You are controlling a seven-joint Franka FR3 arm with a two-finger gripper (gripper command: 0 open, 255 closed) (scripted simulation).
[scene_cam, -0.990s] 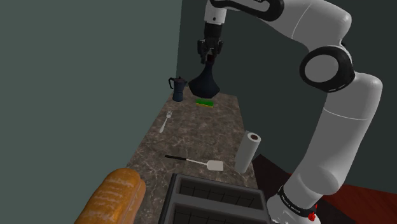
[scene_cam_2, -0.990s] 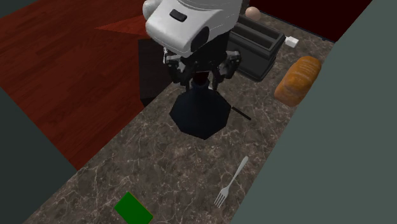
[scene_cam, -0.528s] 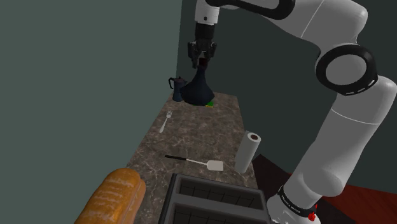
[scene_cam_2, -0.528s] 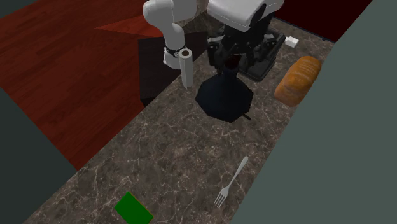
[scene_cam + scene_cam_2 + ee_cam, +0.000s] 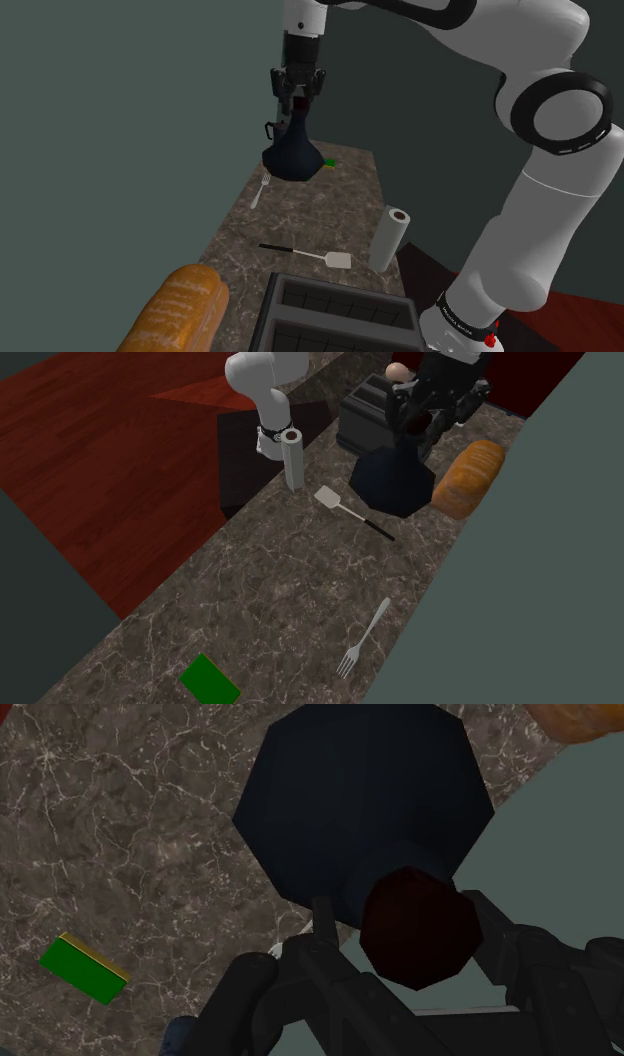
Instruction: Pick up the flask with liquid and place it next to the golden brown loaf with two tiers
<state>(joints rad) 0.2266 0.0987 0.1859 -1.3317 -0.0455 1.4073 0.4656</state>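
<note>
The white arm is seen rising from its base at the shoulder view's lower right. It is bent at a dark elbow joint and stretched up and across to that view's left. The wrist is angled downward, so the black gripper is pointed at the surface below. Its two fingers are closed around the narrow neck of a dark flask, which is held hanging beneath the hand.
</note>
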